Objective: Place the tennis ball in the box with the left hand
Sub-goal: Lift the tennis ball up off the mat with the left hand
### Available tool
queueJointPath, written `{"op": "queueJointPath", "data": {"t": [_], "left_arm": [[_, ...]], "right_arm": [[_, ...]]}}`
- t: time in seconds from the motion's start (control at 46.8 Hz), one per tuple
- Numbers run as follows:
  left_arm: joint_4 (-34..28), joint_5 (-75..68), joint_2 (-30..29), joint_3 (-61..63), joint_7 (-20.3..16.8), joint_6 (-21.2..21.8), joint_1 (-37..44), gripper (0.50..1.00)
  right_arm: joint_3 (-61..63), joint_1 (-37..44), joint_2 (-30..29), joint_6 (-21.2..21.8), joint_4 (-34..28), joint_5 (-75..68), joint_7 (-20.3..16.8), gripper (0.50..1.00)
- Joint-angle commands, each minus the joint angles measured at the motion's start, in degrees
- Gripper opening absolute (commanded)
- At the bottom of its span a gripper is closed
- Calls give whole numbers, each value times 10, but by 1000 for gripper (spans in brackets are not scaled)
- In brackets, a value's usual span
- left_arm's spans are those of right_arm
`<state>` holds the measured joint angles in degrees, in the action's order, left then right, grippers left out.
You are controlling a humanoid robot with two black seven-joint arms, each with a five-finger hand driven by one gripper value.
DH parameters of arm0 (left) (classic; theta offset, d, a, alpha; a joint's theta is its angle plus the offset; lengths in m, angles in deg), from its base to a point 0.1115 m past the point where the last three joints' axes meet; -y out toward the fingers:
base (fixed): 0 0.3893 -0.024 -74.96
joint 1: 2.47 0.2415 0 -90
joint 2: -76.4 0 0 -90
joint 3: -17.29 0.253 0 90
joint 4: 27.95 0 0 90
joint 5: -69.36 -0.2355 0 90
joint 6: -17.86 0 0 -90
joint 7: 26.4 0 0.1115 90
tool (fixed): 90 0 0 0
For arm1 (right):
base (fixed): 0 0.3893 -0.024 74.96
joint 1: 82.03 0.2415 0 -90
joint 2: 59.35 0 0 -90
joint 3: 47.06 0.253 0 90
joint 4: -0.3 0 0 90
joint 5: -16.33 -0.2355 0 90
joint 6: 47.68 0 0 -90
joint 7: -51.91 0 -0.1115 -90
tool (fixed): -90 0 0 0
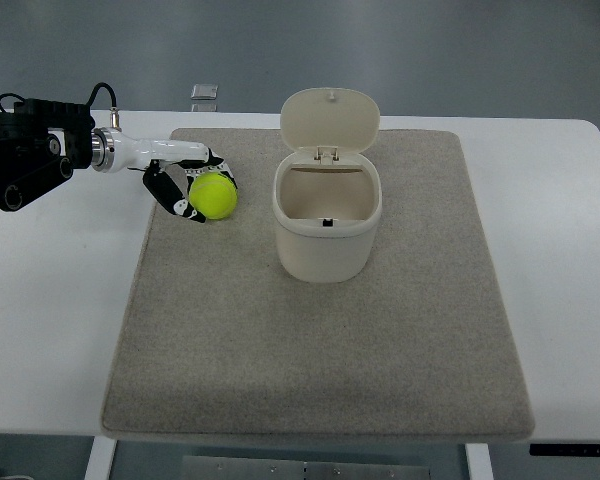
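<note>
The left hand [185,182], white with black finger segments, reaches in from the left edge on a black forearm and has its fingers [166,190] curled around the tennis ball [213,196], one finger arching over the far side and others wrapping the near left side. The ball is bright yellow-green, round and fuzzy-looking, sitting at the far left part of the grey mat [320,330], close to its left border. To the right of the ball, apart from it, stands the box [326,235], a cream container with rounded corners whose hinged lid [330,121] stands upright at its far rim, leaving the inside open. The mat lies on a white table [50,320].
</note>
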<state>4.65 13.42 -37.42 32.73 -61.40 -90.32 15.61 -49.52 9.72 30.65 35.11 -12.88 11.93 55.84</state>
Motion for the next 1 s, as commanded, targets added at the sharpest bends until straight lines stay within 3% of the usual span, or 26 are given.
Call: {"op": "queueJointPath", "data": {"t": [0.0,0.491,0.982], "left_arm": [[0,27,-1,-16,0,-3,3,500],[1,279,-14,-53,0,-51,24,500],[10,324,-49,-214,0,-142,94,500]], "right_arm": [[0,0,0,0,0,0,0,903],[0,0,0,0,0,0,-1,901],[0,0,0,0,0,0,0,901]]}}
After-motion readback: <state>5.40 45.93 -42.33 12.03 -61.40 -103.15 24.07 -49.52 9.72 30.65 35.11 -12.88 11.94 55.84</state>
